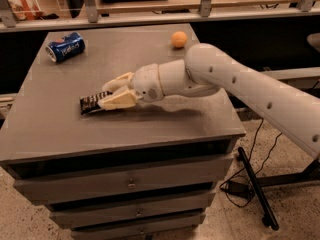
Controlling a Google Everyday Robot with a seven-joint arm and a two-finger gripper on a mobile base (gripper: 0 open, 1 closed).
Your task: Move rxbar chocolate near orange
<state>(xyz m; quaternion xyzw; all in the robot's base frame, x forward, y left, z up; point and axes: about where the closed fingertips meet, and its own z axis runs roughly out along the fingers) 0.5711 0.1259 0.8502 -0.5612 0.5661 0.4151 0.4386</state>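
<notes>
One view is given, taken from in front of the bench [60, 134] and above it. The tool [103, 97] is seen low over the left-centre of the bench top, reached in from the right at the end of a pale arm [250, 89]. Its two fingers [117, 100] are closed on the right end of the bar [91, 103], whose dark wrapper sticks out to the left past the fingertips. Whether the bar is lifted clear or rests on the bench cannot be told.

The bar's long axis is laid roughly left to right, nearly in line with the tool. The orange [179, 39] is found near the far edge of the bench, well apart from the bar, beyond the tool and to its right. It sits past the arm's wrist section but is not touched by it. A blue can [65, 46] lies on its side at the far left corner, away from both.

The coming move is judged to be a carry away from the camera and to the right, diagonally across the bench. Since the orange is round and free to roll, it is judged that the bar should be set down just beside it and not pushed against it. The can is off the likely path.
</notes>
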